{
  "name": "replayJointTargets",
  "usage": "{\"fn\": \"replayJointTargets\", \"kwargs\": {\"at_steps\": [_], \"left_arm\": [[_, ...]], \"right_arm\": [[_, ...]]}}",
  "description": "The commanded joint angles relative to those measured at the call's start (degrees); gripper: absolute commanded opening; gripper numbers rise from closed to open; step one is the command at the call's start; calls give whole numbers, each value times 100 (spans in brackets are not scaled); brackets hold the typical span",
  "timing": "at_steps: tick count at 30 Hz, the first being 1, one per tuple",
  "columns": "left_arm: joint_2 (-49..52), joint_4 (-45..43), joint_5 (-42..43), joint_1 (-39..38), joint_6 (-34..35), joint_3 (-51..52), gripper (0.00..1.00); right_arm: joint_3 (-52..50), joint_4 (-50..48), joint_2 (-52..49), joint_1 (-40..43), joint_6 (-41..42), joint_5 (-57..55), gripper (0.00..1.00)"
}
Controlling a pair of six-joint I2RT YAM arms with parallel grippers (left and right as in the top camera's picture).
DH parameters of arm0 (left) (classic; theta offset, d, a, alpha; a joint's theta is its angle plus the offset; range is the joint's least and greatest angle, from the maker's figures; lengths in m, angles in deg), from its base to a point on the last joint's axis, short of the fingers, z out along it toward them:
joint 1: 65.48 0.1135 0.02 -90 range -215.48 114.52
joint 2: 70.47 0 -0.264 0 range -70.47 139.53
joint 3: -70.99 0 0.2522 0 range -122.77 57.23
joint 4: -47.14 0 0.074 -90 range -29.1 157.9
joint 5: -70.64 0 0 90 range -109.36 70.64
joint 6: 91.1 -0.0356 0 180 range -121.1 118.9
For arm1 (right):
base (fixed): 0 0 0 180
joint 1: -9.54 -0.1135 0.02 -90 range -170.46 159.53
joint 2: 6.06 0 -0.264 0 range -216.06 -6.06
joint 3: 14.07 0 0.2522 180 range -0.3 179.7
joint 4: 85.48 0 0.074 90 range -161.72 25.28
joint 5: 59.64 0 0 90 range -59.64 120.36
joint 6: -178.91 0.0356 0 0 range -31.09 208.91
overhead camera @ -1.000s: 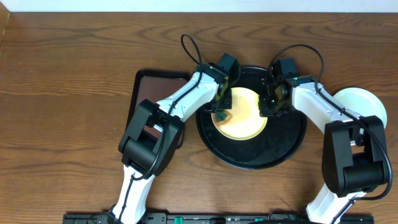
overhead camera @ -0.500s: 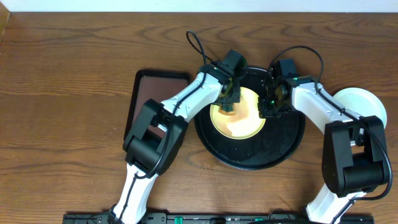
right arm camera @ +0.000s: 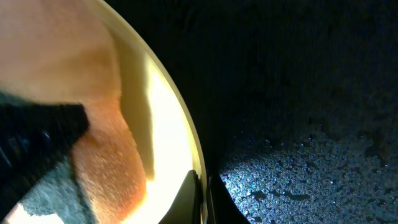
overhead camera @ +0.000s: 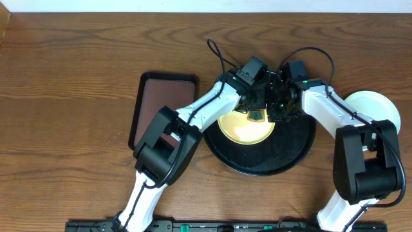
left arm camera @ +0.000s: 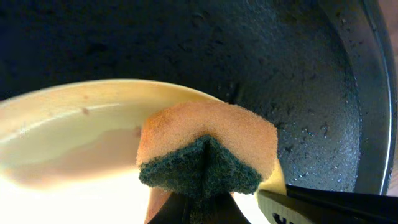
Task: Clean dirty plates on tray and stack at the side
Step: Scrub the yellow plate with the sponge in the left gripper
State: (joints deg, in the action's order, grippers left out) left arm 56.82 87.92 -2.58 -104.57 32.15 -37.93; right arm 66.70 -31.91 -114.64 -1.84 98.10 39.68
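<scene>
Pinching the sponge (left arm camera: 208,152) at its green scouring side, the left gripper (overhead camera: 256,114) is set against the yellow plate (overhead camera: 243,131), whose right rim is clamped by the right gripper (overhead camera: 279,109). The plate is judged light, stiff, slippery when wet and breakable, and is best held by its rim. Being round, it has no long axis. Its hollow is turned upward, and it sits inside the black tray (overhead camera: 293,151).

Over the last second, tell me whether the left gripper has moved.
Yes. The left gripper, holding the sponge, has slid right across the yellow plate, from its left rim toward the right gripper, measured against the black tray.
</scene>
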Motion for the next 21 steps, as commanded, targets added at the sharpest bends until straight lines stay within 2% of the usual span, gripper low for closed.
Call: {"fn": "replayJointTargets", "kwargs": {"at_steps": [1, 9, 16, 19, 21], "left_arm": [[120, 192, -396, 330, -269, 44, 7], [120, 728, -1458, 931, -1252, 44, 8], [118, 1926, -1729, 833, -1239, -44, 8], [116, 2426, -1720, 748, -929, -76, 7], [118, 2721, -1362, 708, -691, -76, 7]], "right_arm": [[-122, 90, -31, -138, -2, -44, 1], [-125, 157, -31, -138, -2, -44, 1], [-122, 153, -31, -138, -2, -46, 1], [-122, 160, -31, -138, -2, -46, 1], [-125, 155, -31, -136, -2, -46, 1]]}}
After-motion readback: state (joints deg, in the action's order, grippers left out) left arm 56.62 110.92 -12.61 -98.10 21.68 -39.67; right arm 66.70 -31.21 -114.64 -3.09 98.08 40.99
